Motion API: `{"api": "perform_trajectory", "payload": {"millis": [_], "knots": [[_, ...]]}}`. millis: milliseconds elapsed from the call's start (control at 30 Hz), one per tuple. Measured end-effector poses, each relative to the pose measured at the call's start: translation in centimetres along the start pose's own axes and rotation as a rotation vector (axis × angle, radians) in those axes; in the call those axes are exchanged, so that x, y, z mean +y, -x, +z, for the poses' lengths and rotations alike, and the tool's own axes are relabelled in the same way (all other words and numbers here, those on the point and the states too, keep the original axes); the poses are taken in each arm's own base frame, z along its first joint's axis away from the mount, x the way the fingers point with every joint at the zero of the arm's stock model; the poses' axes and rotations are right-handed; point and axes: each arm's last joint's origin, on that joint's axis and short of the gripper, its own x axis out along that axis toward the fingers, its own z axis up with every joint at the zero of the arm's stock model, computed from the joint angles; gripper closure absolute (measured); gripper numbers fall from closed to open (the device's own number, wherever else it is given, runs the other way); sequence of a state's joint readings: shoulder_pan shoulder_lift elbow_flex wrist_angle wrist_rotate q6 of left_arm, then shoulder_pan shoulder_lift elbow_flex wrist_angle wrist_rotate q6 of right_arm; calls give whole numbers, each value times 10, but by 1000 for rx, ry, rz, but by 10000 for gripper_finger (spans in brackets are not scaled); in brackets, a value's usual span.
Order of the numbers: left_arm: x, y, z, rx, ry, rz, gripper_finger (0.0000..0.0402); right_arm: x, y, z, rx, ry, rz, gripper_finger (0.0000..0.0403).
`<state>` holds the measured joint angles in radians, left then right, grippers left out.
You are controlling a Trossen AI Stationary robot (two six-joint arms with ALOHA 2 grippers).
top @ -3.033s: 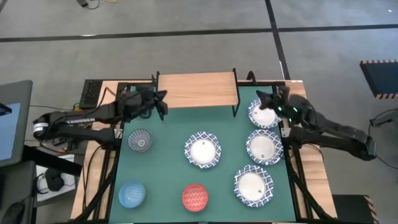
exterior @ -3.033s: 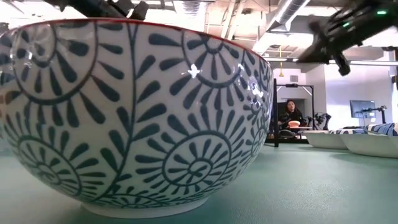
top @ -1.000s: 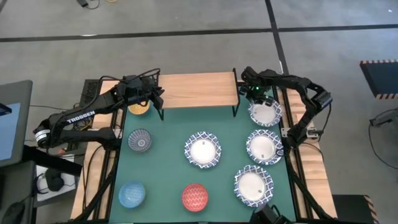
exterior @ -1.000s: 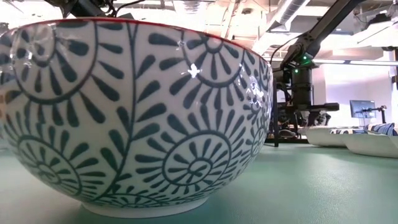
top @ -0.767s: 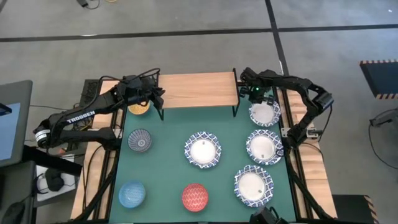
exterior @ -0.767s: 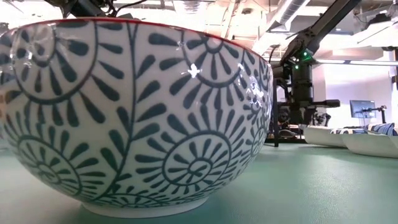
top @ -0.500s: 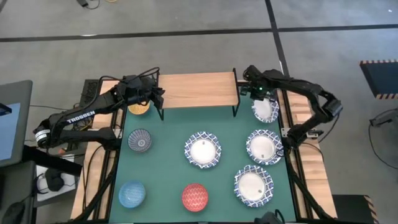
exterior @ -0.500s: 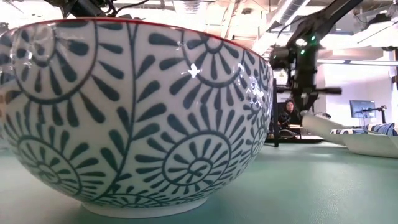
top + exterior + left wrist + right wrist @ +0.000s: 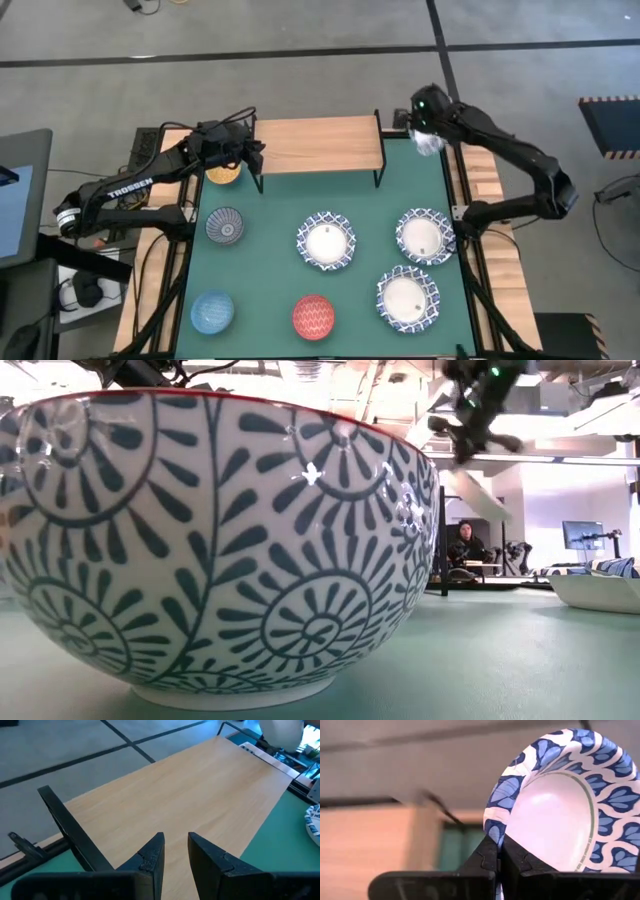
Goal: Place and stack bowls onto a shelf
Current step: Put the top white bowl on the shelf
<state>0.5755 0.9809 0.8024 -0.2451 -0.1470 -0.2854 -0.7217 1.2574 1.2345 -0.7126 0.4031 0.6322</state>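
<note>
The light-wood shelf stands at the table's far edge. My right gripper is raised past the shelf's right end, shut on a white blue-rimmed bowl. Three more white bowls rest on the green top. So do the grey-patterned bowl, the light blue bowl and the red bowl. The yellow-orange bowl sits partly under my left arm. My left gripper hovers slightly open over the shelf's left end. My right gripper pinches the white bowl by its rim, one finger outside the wall and the other inside. The bowl is lifted clear of the table and tipped on edge, its hollow facing the wrist camera.
The shelf's black legs stand on the green top. In the low view the red bowl's patterned wall fills the foreground. A person sits in the room behind the table. Bare green surface lies in front of the shelf.
My right gripper has risen from the table's far right corner and moved toward the far edge, carrying the far-right white bowl. The bowl has gone from flat on the table to lifted clear and tipped on edge.
</note>
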Motion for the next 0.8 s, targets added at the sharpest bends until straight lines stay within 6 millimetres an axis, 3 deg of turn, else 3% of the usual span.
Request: {"api": "perform_trajectory", "payload": {"millis": [133,333,500,800], "knots": [[0,-1,1,-10,-9,-3,330,45,10,19,-126,127,165,381],[0,-1,1,-5,-10,-2,330,107,13,25,-173,377,295,381],[0,-1,-1,10,-13,2,330,149,-3,3,-53,618,317,381],[1,-1,-4,47,-41,12,330,185,-29,-46,222,877,210,379]]}}
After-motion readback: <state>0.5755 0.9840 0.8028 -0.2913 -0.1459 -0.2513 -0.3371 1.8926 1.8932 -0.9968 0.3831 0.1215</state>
